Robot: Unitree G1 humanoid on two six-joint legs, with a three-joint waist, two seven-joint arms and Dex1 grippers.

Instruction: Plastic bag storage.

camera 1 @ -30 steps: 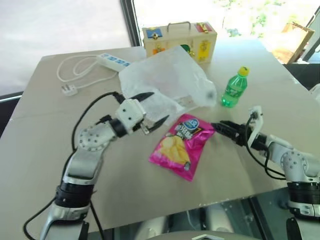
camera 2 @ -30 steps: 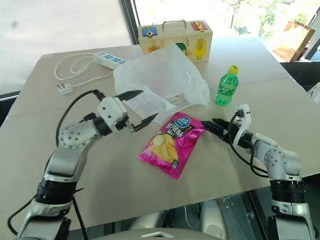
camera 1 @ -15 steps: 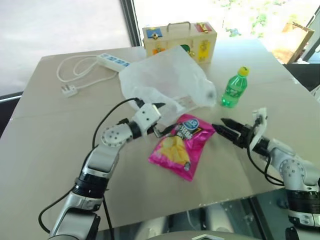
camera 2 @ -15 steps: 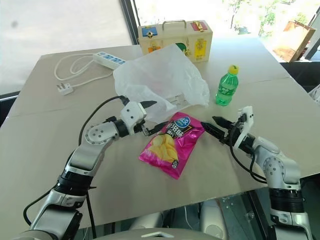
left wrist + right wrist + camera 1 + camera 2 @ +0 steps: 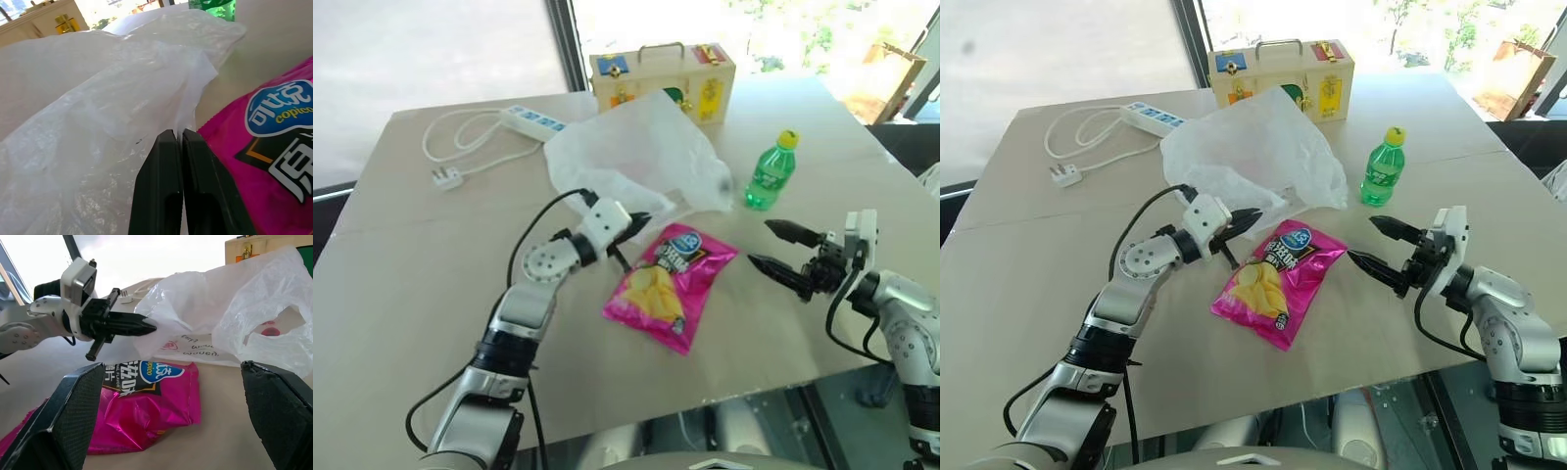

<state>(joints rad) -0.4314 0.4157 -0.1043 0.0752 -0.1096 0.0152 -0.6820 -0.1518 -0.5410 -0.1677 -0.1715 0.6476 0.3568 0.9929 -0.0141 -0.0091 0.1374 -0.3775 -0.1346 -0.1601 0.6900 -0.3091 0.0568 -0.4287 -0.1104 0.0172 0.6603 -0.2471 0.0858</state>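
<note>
Film edge of the large crinkly translucent white plastic bag (image 5: 636, 157) sits pinched in the left gripper (image 5: 636, 220), whose two black fingers (image 5: 178, 186) are pressed together on the bag's near hem; in the left wrist view only a thin fold lies between them. Bag lies heaped mid-table, far of the shiny pink chips packet (image 5: 673, 286), near the wooden latch box (image 5: 663, 73) and left of the green plastic bottle (image 5: 771, 171). Right gripper (image 5: 781, 247) hangs spread wide and empty over the table (image 5: 401, 284), right of the packet and apart from it.

Risks, as judged:
- Grip is on very little film. Any sharp tug could slip the hem out, or tear it.
- Packet's far corner lies just beside the pinched hem; dragging the bag nearward could snag or shove the packet.
- Bag's right lobe reaches toward the bottle; a sweep to the right could tip it.
- Billowed film may balloon instead of folding if gathered one-handed.

Orientation: bag's long axis runs roughly left-near to right-far across the table, crumpled, not flat. A red printed patch and lettering (image 5: 195, 345) show on the near side. Which end holds the handles I cannot tell.
</note>
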